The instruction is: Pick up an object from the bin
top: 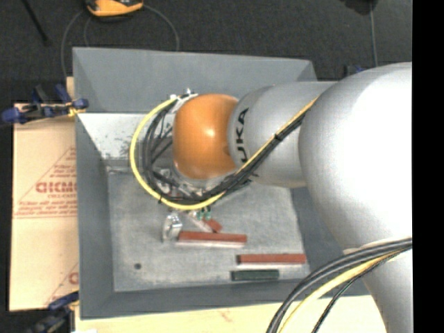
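Here, grey bin (94, 207) amid dark ground (229, 19).

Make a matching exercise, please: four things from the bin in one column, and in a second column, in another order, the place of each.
Things:
1. dark bar
2. upper red-brown bar
3. lower red-brown bar
4. small dark speck

Places:
A. alone, left of all the bars
B. its left end beside the gripper
C. lowest in the view
D. between the other two bars

Pairs: 1-C, 2-B, 3-D, 4-A.
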`<state>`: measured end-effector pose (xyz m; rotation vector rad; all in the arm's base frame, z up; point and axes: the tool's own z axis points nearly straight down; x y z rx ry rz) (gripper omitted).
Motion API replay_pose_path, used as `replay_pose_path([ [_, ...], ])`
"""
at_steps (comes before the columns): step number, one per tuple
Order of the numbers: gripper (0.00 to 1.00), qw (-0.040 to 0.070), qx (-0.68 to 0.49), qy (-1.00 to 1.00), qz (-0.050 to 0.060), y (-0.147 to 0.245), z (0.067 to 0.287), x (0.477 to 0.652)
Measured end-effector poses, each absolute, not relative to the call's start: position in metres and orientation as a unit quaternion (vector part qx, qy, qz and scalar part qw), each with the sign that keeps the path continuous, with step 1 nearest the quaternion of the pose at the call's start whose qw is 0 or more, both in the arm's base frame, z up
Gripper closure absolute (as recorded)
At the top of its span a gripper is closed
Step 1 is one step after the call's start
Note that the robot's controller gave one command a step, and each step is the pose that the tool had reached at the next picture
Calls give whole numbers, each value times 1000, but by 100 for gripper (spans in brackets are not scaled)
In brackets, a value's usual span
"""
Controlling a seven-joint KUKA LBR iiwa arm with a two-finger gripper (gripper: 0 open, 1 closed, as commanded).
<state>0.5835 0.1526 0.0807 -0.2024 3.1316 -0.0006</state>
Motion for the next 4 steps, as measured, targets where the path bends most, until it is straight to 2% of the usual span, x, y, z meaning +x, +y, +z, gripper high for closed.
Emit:
replay_pose_path([
  [1, 0, 0, -110, 994, 0, 110, 99, 568],
  [2, 100, 7, -188, 982, 2, 101, 81, 574],
  [3, 100, 7, -187, 982, 2, 101, 81, 574],
  [4, 100, 4, -176, 984, 0, 96, 232, 570],
])
